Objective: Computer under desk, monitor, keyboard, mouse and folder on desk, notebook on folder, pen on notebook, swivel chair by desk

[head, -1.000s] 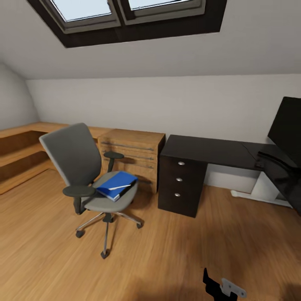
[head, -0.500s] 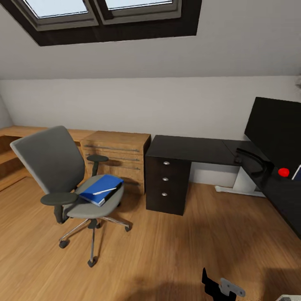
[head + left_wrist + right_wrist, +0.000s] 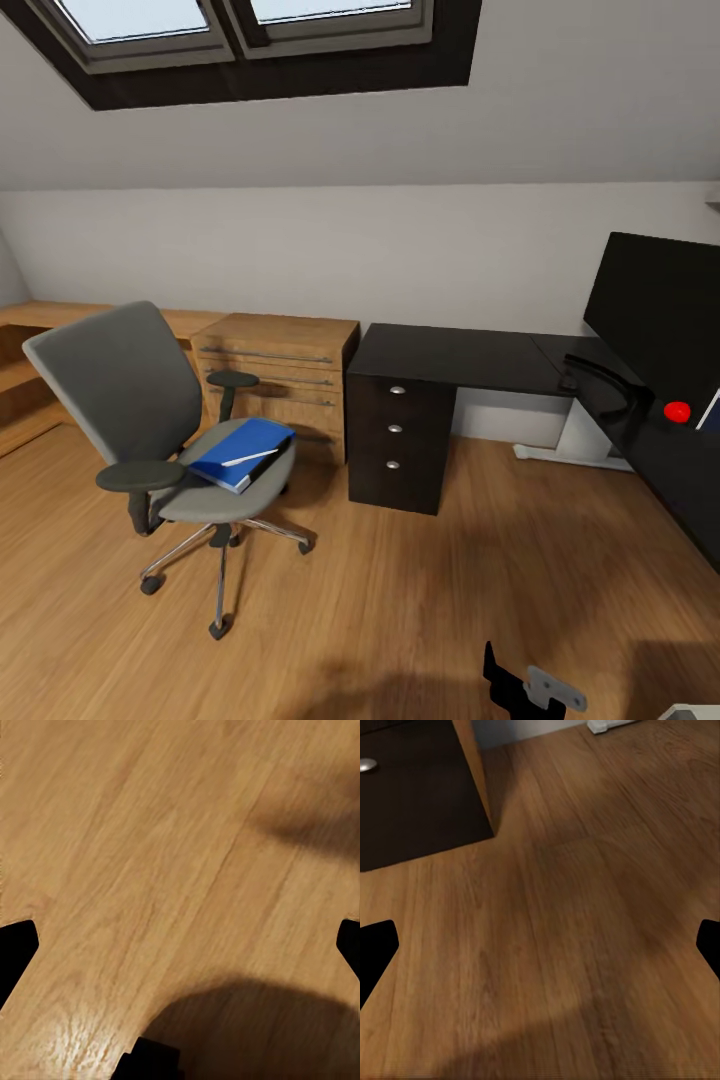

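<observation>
Both end effectors stand open with nothing between the fingers: the left end effector hangs over bare wood floor with its two black fingertips at the picture's edges, and the right end effector hangs the same way over floor, a dark drawer front with one silver knob showing at a corner of its view.

From the head camera, a small black and grey part of the robot sits at the lower edge. Beyond it lies open floor, then one chair on its chrome star base, well apart from the table. On its seat lies one blue folder with one thin white pen resting across its top. I cannot make out a notebook.

One black table stands against the far wall and turns toward the camera at the right. Its pedestal has three drawers, each with one round knob. One monitor stands on the right wing, a red dot below it. Just left of the pedestal, touching or nearly so, is one light-wood chest, with wooden shelving farther left. Two skylight panes are set in the sloped ceiling.
</observation>
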Available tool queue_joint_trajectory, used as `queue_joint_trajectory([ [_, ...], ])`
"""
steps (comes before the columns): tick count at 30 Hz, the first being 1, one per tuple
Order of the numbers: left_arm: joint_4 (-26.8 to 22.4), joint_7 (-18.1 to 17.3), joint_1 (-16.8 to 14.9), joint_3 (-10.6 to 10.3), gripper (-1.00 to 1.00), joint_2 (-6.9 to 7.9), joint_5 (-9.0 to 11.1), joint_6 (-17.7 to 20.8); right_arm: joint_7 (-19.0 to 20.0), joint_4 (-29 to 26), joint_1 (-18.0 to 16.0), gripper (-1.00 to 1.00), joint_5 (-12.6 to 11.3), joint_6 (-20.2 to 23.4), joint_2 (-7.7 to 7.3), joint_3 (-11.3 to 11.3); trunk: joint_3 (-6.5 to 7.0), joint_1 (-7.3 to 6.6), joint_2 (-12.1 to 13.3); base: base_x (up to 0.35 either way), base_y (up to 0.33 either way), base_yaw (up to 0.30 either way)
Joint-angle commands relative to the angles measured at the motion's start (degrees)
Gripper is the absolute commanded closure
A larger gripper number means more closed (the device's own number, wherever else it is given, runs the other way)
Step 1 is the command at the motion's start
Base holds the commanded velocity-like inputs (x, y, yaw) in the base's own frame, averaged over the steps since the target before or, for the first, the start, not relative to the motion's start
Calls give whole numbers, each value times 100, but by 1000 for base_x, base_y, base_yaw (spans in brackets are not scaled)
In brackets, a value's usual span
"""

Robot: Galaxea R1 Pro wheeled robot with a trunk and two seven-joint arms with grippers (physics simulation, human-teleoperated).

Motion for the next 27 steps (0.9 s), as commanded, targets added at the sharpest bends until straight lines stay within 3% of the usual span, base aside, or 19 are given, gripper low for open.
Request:
queue_joint_trajectory([
  [1,60,40,-4,-44,-100,5,49,-38,28,11,8,-100,5,-27,1,-42,-5,-1,-2,0,0,0],
  [3,774,37,-4,-44,-100,7,37,-689,31,4,271,-100,53,-81,1,-39,-5,-1,-2,0,0,0],
  [6,1151,37,-4,-44,-100,2,35,-1223,29,3,474,-100,138,-248,-5,-43,-5,-1,-2,0,0,0],
  [10,1467,36,-4,-44,-100,-15,40,-1828,44,7,928,-100,260,-886,4,-40,-5,-1,-2,0,0,0],
  [16,1531,39,-4,-37,-100,-21,45,-2056,70,15,1385,-100,466,-1282,57,-45,13,-23,38,0,0,0],
  [19,1533,42,-4,-36,-100,-20,48,-2098,71,16,1427,-100,480,-1294,64,-43,67,-89,158,0,0,0],
  [27,1475,68,-4,-41,-100,-230,38,-2113,48,-16,1360,-100,507,-1172,102,-28,66,-88,157,0,0,0],
])
